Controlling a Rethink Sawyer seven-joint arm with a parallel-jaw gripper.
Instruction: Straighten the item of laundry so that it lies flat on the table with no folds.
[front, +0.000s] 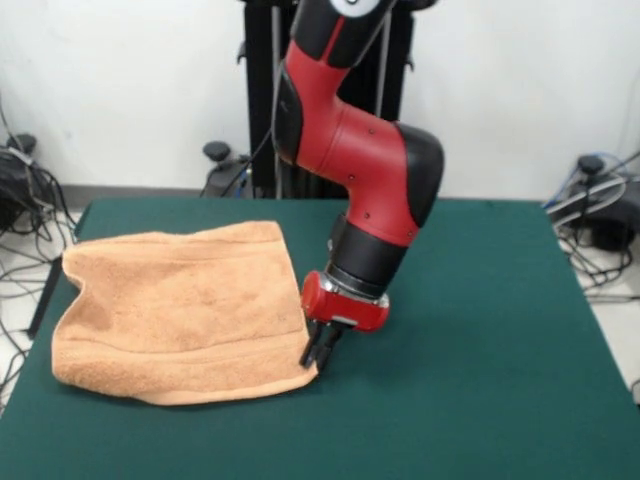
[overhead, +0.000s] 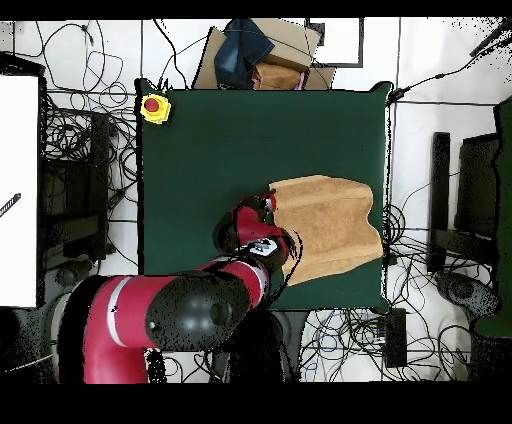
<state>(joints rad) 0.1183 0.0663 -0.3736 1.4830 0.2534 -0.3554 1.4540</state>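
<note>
You have no readable writing, brand or label on anything in either view.

The towel (front: 185, 310) lies on the table (front: 480, 380), and everything else places itself around it. In the front view its far hem runs close along the table's far edge, and the side away from the arm comes right up to the table edge there, so you have almost no green margin on those two sides. The near hem curves and looks doubled, with a thick rolled rim, and a woven band runs across just above it. The cloth is wavy, not flat.

The gripper (front: 320, 350) stands at the towel's near corner on the arm side, its dark fingers close together and pressed down on the corner of the cloth; whether they actually pinch it, you cannot tell.

Beyond that corner the table is bare green all the way across. In the overhead view a yellow box with a red button (overhead: 154, 108) sits on the table corner well apart from the towel.
</note>
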